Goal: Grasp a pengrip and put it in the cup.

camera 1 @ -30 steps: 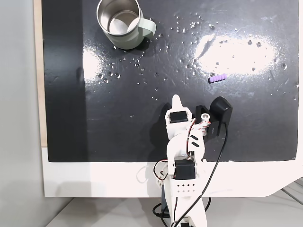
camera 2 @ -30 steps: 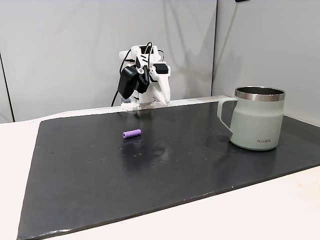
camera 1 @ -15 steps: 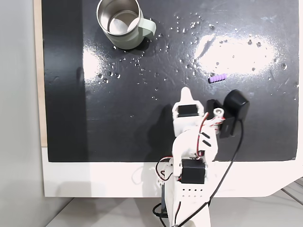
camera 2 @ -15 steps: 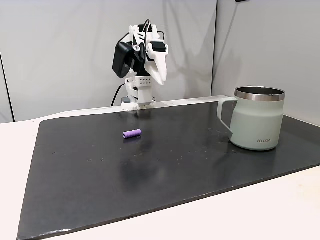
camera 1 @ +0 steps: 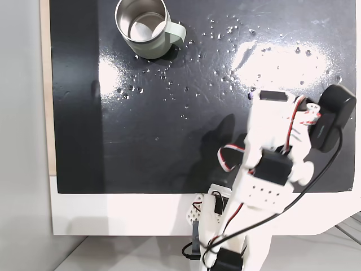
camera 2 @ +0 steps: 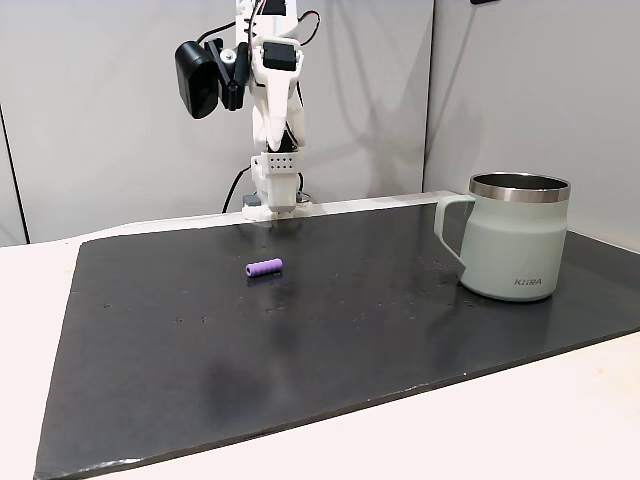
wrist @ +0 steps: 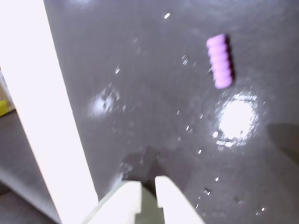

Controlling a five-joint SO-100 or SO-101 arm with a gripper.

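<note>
The purple ribbed pengrip (camera 2: 264, 268) lies alone on the black mat, left of centre in a fixed view, and sits at the upper right in the wrist view (wrist: 219, 60). The sage-green cup (camera 2: 515, 250) with its steel rim stands upright far to the right; from above it is at the top edge (camera 1: 142, 25), handle to the right. My gripper (wrist: 147, 189) is high above the mat, its two white fingertips nearly touching with nothing between them. From the side the gripper (camera 2: 283, 125) hangs well above and behind the pengrip. My raised arm (camera 1: 271, 147) covers the pengrip in the view from above.
The black mat (camera 2: 400, 330) is glossy and speckled with small droplets. It lies on a white table (camera 1: 113, 214), whose edge runs as a white strip (wrist: 42, 116) down the left of the wrist view. The arm's base (camera 2: 275, 200) stands at the mat's far edge.
The arm has risen from a low folded pose to high above the mat and swung toward the pengrip's side. Pengrip and cup have not moved.
</note>
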